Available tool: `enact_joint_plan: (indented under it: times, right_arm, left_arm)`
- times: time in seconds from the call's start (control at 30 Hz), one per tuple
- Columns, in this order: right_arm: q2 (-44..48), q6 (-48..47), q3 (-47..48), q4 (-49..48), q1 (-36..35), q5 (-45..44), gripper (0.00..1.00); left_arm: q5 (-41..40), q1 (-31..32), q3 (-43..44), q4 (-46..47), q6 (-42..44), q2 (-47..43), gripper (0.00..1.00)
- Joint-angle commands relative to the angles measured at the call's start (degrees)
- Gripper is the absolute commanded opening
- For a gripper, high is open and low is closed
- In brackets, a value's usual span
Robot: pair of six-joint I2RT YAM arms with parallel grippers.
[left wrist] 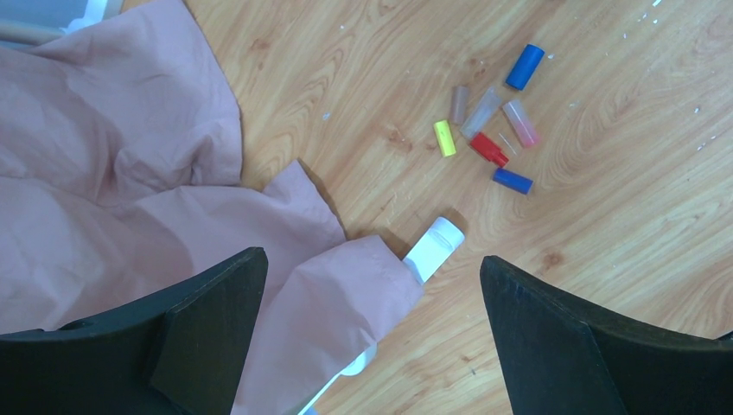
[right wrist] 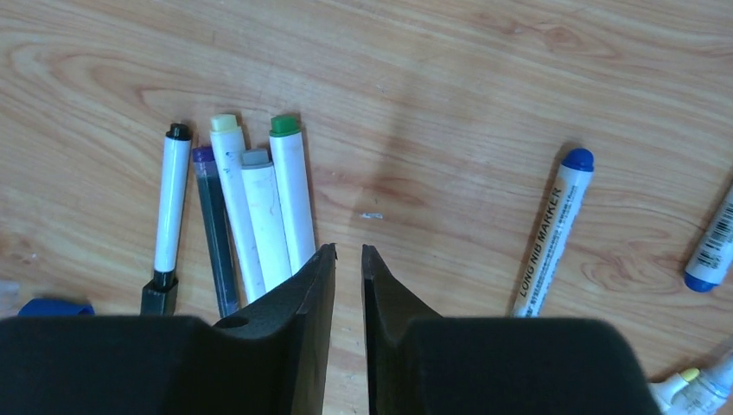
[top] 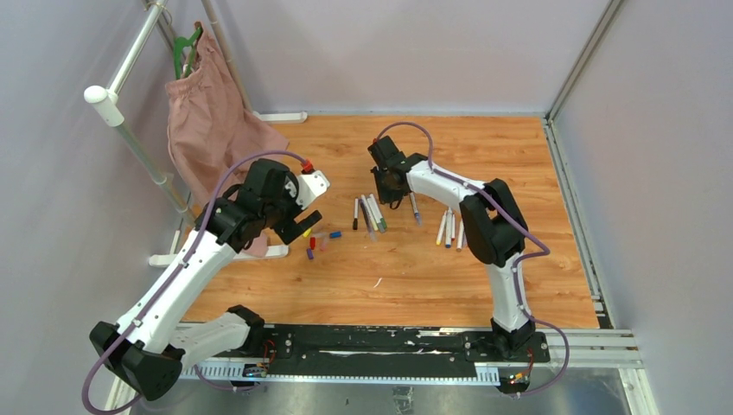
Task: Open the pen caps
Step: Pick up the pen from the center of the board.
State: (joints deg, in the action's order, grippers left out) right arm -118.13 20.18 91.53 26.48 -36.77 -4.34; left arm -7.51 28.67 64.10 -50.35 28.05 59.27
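right gripper [right wrist: 347, 252]: fingers nearly together, narrow gap, gripping nothing; above table [right wrist: 449, 78], beside row of pens [right wrist: 264, 216]
left gripper [left wrist: 372, 261]: spread wide, empty, over pink cloth [left wrist: 130, 173] edge
pen caps [left wrist: 488, 149]: loose cluster on table, ahead of left gripper

we see the pen caps [top: 312, 243] scattered on the table [top: 432, 285], the cloth [top: 212, 130] left of them, pens [top: 373, 213] in two groups to their right.

A robot lab cell: plain grey wall panels [top: 389, 52] and aluminium framing [top: 581, 60] enclose a wood-grain tabletop [top: 432, 277] with a black base rail [top: 372, 341]
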Motion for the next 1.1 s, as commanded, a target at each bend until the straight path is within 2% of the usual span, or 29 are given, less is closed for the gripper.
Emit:
enact_joint_plan:
  times: [0.0, 0.17, 0.33, 0.47, 0.73, 0.97, 1.07]
  right_arm:
    - [-2.3, -0.13, 3.98, 3.63, -1.15, 1.21, 0.22]
    - [-3.29, 0.3, 4.15, 3.64, -1.3, 1.53, 0.24]
    - [-3.55, 0.63, 3.51, 3.54, -1.81, 1.83, 0.31]
    - [-4.48, 0.39, 3.69, 3.48, -2.44, 1.33, 0.31]
    - [-6.51, 0.07, 3.84, 3.75, -2.5, -0.75, 0.25]
    - [-6.36, -0.18, 2.91, 3.89, -2.49, -2.22, 0.15]
    - [-7.43, -0.8, 3.88, 4.93, -2.6, -3.09, 0.24]
  left_arm:
    - [0.6, -0.28, -1.62, -1.51, -0.14, -0.81, 1.0]
    - [1.47, -0.28, -2.54, -1.42, 0.06, -0.69, 1.0]
    - [1.77, -0.28, -3.02, -1.42, 0.16, 0.07, 1.0]
    - [1.88, -0.28, -3.18, -1.42, 0.04, 0.42, 1.0]
    - [1.36, -0.28, -3.16, -1.42, 0.03, 0.22, 1.0]
    - [1.94, -0.28, -3.36, -1.42, -0.2, 0.17, 1.0]
    - [2.48, -0.28, -3.29, -1.42, -0.55, 0.56, 1.0]
